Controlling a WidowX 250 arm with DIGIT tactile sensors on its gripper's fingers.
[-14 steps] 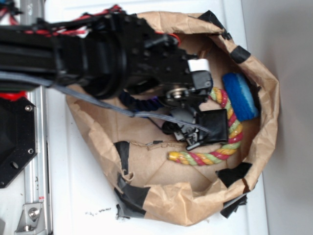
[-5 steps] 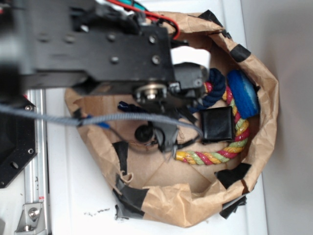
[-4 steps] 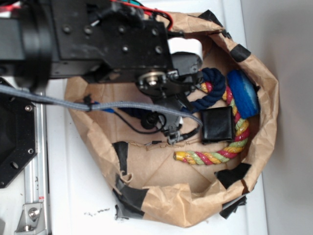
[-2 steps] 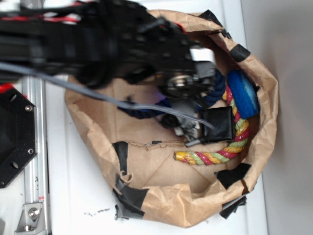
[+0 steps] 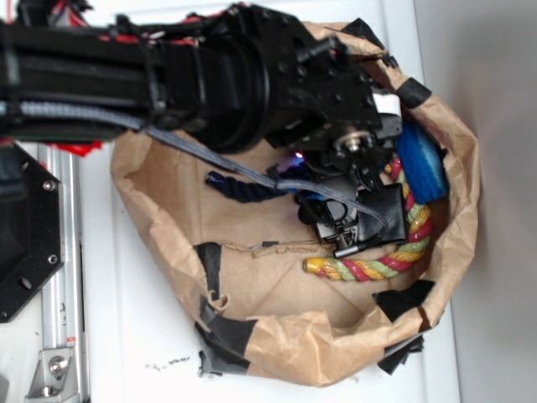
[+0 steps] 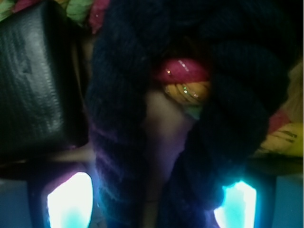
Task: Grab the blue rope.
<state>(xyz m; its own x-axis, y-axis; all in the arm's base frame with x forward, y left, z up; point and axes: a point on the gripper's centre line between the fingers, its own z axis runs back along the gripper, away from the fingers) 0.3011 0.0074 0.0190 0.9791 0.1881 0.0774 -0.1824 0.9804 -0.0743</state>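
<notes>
Now the pincer (image 5: 357, 180) is low inside the brown paper bag (image 5: 457, 210), near its right wall, and the arm hides its tips in the exterior view. In the wrist view the blue rope (image 6: 118, 118) fills the space right in front of the camera as a folded loop, both strands between two glowing patches at the bottom corners. Whether the jaws are closed on it, I cannot tell. One capped end (image 5: 216, 179) lies free toward the bag's left side. The multicoloured rope (image 6: 183, 83) lies behind the loop and the black block (image 6: 35, 80) just beside it, so I judge closing should take only the navy strands, then lifting slowly.
</notes>
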